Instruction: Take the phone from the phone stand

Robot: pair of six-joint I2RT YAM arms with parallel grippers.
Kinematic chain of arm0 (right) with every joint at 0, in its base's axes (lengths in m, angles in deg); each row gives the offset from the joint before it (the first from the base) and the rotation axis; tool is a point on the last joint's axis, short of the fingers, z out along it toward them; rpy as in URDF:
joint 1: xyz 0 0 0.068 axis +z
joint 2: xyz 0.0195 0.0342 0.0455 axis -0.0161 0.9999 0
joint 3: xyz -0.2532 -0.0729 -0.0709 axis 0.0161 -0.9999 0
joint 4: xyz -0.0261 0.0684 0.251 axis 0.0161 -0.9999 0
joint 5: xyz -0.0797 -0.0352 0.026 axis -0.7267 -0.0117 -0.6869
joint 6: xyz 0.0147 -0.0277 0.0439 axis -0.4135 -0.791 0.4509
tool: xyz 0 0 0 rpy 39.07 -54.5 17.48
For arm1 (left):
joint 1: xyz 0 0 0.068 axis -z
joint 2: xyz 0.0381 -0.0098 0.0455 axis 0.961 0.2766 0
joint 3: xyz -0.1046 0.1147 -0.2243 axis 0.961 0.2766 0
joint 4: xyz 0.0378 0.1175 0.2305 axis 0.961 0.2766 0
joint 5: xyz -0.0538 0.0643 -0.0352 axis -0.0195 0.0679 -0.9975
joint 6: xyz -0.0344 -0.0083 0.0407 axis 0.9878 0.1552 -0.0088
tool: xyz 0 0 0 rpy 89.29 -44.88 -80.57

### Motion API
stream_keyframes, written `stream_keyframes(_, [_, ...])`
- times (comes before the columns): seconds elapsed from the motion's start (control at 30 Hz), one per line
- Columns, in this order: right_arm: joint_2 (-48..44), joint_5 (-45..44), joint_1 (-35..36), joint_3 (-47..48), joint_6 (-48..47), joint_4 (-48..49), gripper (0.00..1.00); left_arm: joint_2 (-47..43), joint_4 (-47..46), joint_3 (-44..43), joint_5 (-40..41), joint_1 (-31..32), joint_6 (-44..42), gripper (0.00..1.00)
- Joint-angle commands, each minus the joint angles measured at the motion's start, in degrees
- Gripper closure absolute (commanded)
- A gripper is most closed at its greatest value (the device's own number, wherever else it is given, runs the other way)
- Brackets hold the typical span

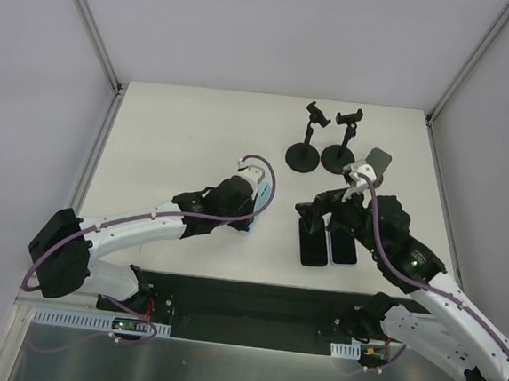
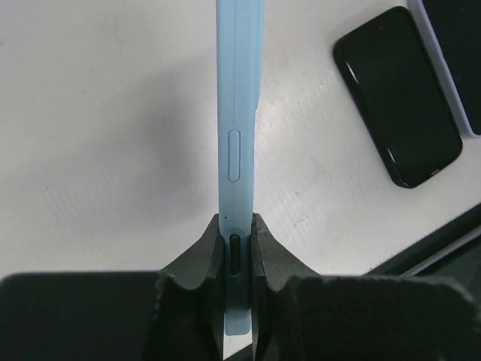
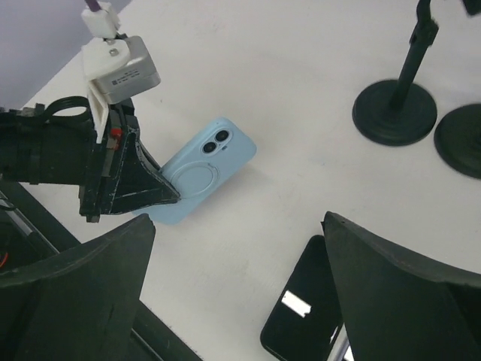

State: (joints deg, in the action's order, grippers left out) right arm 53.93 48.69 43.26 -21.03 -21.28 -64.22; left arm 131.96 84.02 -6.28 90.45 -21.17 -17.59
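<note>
My left gripper (image 1: 248, 218) is shut on a light blue phone (image 2: 239, 113), gripped at one end and held on edge just over the table. Its back with the camera lenses shows in the right wrist view (image 3: 201, 171), with the left gripper's fingers (image 3: 143, 188) on its lower end. Two black phone stands (image 1: 303, 150) (image 1: 340, 152) stand at the back with nothing in their clamps. My right gripper (image 3: 240, 301) is open and empty above a black phone (image 3: 308, 308) lying flat.
Two dark phones (image 1: 314, 243) (image 1: 344, 246) lie side by side near the front, under the right gripper. A grey phone-like slab (image 1: 379, 159) lies right of the stands. The stand bases (image 3: 394, 113) (image 3: 460, 139) lie beyond the right gripper. A dark ledge (image 1: 254, 293) runs along the table's front.
</note>
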Motion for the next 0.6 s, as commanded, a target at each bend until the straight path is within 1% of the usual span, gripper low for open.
stream_keyframes(0.0, [4.27,-2.93,0.03,-1.62,12.73,2.11,0.04,2.5,0.23,-5.64,9.53,2.5,8.04,1.0])
stream_keyframes(0.17, [10.42,-2.13,0.03,-2.32,22.21,5.28,0.04,5.85,0.32,-7.49,11.13,5.76,8.84,1.0])
stream_keyframes(0.3, [14.29,-1.26,0.03,-3.11,27.59,10.1,0.04,7.08,0.41,-8.37,11.56,7.52,9.36,1.0])
stream_keyframes(0.47, [20.35,1.11,0.03,-3.55,34.0,12.49,0.02,7.96,0.32,-9.16,11.91,9.27,9.36,1.0])
stream_keyframes(0.5, [21.84,1.29,0.11,-3.99,35.49,14.75,0.02,7.96,0.32,-9.43,12.18,9.54,9.28,1.0])
stream_keyframes(0.57, [22.82,1.55,0.11,-4.6,37.08,15.91,0.01,8.05,0.41,-9.52,12.7,10.06,9.01,1.0])
